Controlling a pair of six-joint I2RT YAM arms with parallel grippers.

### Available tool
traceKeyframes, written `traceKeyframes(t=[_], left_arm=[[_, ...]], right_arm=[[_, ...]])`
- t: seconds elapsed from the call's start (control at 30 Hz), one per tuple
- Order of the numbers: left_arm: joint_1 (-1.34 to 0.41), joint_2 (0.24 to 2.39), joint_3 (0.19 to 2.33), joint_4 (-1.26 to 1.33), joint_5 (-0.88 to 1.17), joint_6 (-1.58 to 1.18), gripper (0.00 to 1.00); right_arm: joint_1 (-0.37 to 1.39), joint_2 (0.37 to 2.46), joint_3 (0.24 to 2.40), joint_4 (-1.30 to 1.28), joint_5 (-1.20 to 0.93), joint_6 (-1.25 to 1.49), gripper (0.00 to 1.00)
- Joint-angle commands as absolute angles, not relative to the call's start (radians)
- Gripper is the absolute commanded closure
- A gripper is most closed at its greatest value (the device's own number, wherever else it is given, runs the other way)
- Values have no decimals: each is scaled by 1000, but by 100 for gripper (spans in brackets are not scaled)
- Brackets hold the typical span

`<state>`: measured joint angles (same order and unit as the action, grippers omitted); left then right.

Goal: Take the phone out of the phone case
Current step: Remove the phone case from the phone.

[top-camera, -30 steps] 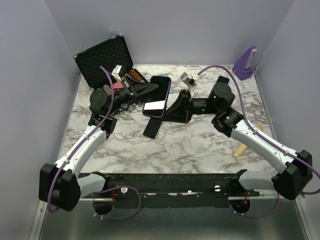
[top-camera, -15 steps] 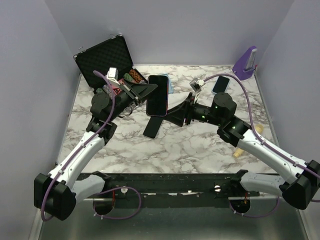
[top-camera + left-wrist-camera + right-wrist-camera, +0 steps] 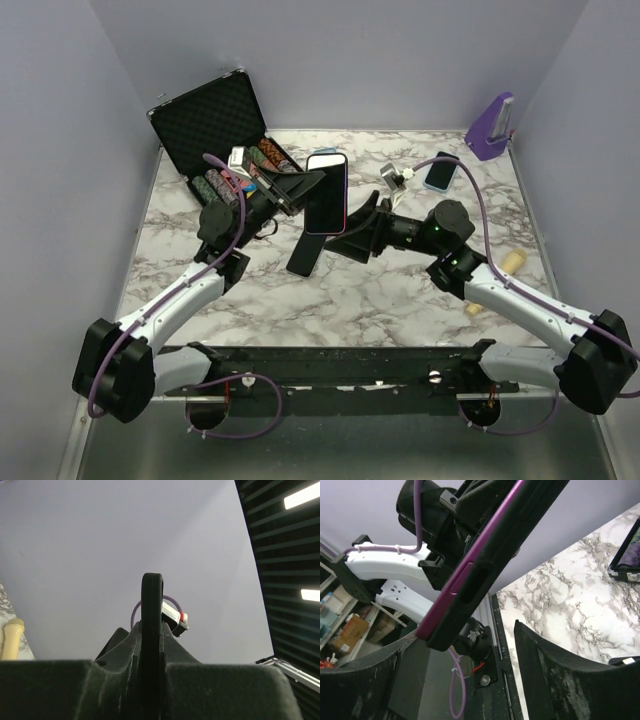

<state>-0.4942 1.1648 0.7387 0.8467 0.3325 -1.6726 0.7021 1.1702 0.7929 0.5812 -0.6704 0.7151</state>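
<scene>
The phone in its phone case [image 3: 325, 193], black with a magenta edge, is held up above the table's middle. My left gripper [image 3: 298, 184] is shut on its left side. In the left wrist view the cased phone [image 3: 151, 605] stands edge-on between the jaws of that gripper [image 3: 151, 635]. My right gripper [image 3: 360, 226] is open just right of and below it. In the right wrist view the phone's lower corner [image 3: 470, 575] hangs over the left finger [image 3: 365, 680] of my open right gripper [image 3: 465, 645]; whether it touches the finger I cannot tell.
An open black foam box [image 3: 212, 122] with poker chips stands at the back left. A flat black slab [image 3: 305, 255] lies on the marble under the phone. A blue-edged phone [image 3: 440, 172] and a purple stand [image 3: 490, 125] are back right. Wooden pegs [image 3: 513, 262] lie at the right.
My right gripper has opened and let go of the cased phone. The left gripper has carried the phone right and turned it more upright. The right arm has dropped lower, uncovering the blue-edged phone.
</scene>
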Motion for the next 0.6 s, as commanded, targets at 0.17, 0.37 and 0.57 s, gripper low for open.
traceKeyframes(t=[0.17,0.37,0.57], left_arm=[[-531,1012,703,830,143,-1525,100],[-554,1083,658,1017,91,-1689,100],[-554,1152,660,1127,95,-1821,100]], right_arm=[[709,1120,755,642,-638,807,22],[779,1157,761,764,-555,709,23],[816,1158,842,606,-467,532,24]])
